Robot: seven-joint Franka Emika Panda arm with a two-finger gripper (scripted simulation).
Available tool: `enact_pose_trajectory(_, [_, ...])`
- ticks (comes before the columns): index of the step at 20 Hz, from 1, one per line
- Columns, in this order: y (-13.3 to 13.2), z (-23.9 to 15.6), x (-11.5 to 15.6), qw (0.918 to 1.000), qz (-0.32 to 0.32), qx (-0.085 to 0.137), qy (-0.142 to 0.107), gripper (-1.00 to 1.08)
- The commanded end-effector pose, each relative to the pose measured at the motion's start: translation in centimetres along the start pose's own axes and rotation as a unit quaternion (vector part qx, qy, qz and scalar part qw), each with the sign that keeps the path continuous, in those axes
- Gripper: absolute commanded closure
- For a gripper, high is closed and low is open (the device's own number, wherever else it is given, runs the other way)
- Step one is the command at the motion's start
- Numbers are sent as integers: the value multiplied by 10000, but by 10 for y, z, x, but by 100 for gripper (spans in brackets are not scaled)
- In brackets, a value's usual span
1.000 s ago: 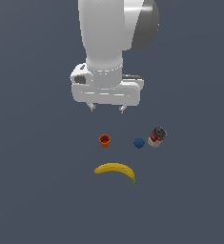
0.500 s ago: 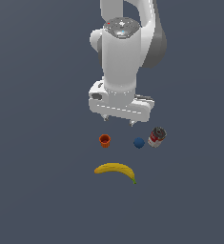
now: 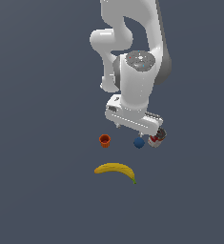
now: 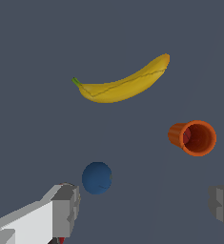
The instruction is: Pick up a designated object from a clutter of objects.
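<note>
I see my gripper (image 4: 144, 209) wide open, holding nothing. The blue ball (image 3: 139, 142) sits on the floor between the orange cup (image 3: 105, 140) and the can (image 3: 156, 139), behind the banana (image 3: 116, 170)

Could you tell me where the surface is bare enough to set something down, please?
Bare surface lies beyond the banana and to the exterior view's left of the orange cup. It is crowded where the blue ball sits beside the can, under the gripper.
</note>
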State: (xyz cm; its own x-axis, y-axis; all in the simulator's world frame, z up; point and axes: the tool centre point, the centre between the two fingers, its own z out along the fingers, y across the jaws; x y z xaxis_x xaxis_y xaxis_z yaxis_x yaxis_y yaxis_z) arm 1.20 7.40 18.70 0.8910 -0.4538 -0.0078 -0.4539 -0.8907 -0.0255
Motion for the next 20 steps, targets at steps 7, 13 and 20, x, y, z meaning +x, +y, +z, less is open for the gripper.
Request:
enact_pose_trajectory(7, [-27,53,-25,9966,825,-45,3,-92])
enact_pose_trajectory(13, [-39,82,-42,9915,1296,-82,25,-92])
enact_pose_trajectory(20, [-46,102,-54,9867,1619,-111,52,-92])
